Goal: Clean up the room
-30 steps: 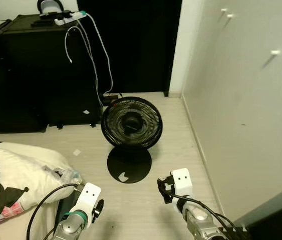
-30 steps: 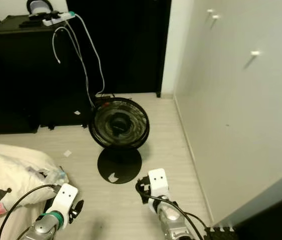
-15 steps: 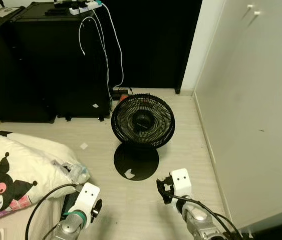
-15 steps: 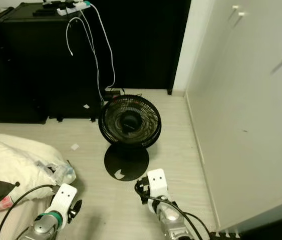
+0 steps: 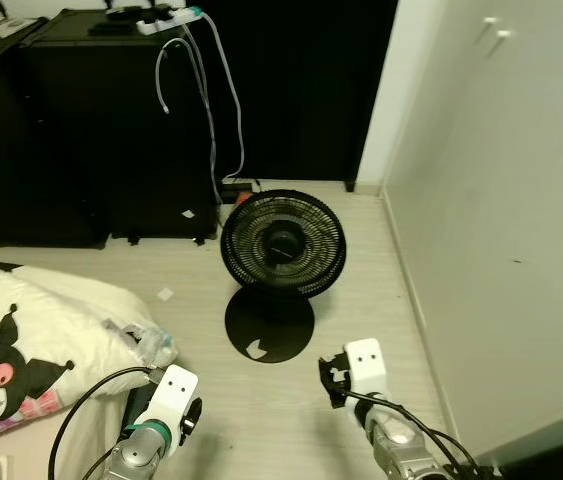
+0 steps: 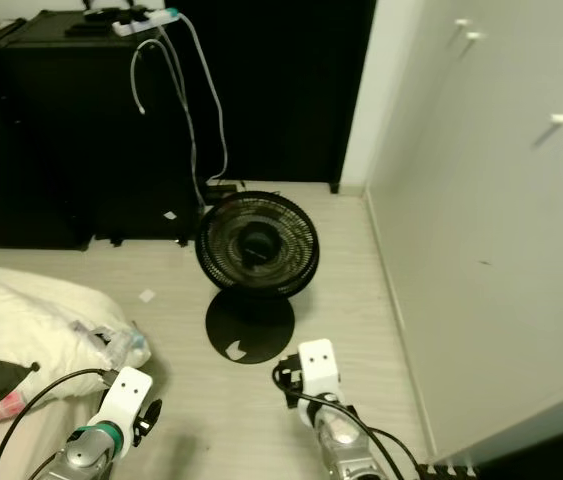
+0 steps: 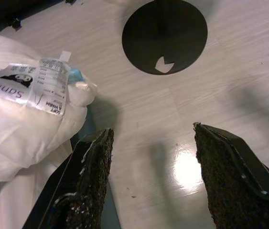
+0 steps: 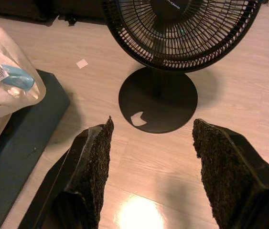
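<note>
Fingers (image 7: pixel 92 186) of our left gripper (image 7: pixel 153 176) and right gripper (image 8: pixel 151 171) hang wide and empty; only our view shifted slightly, so cleanup hasn't begun, tagged pillow lying near fan (image 5: pixel 283 243).

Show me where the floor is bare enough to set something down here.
Bare floor lies between the fan's round base and the white wardrobe, and in front of both grippers. It is crowded by the pillow with its tags, and under the hanging cables beside the black cabinet.
</note>
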Available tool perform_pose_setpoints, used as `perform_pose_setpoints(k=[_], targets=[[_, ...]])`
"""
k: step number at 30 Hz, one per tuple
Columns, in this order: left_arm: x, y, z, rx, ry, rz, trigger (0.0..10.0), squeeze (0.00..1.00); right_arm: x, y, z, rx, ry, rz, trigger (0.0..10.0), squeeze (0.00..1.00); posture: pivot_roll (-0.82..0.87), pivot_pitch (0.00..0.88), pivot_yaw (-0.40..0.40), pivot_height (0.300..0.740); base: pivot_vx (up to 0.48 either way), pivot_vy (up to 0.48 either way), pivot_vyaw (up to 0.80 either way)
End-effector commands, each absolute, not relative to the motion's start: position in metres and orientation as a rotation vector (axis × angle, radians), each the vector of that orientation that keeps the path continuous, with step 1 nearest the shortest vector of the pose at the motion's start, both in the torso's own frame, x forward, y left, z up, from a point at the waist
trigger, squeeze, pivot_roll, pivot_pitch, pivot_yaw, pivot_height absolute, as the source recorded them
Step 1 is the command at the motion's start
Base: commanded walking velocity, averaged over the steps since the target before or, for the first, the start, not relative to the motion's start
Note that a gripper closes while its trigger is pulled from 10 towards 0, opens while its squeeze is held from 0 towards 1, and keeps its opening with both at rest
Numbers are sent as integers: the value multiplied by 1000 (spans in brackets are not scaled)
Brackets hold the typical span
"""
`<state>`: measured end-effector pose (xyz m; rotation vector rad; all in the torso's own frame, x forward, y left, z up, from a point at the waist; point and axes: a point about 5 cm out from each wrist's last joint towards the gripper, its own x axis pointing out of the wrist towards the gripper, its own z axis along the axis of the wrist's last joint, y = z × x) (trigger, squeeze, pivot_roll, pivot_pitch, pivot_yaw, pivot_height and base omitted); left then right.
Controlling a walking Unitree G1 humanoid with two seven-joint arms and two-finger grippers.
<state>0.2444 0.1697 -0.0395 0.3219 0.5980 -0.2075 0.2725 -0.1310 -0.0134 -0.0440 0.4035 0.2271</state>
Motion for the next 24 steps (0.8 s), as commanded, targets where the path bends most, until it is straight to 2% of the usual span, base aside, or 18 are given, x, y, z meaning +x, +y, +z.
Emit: perform_pose_setpoints(k=[1,14,16,24], targets=[[238,172,-44,342,622,-213,10000,0,269,-129,-17,-46,415,236,10000,0,42,0,59,740,0,0,750],[238,172,-45,350,623,-216,10000,0,270,-130,-15,-53,407,239,10000,0,47,0,55,740,0,0,743],[238,172,-45,350,623,-215,10000,0,271,-131,-15,-3,403,219,10000,0,47,0,55,740,0,0,0],[237,173,-45,352,625,-216,10000,0,270,-135,-17,-5,417,186,10000,0,46,0,56,740,0,0,-800]])
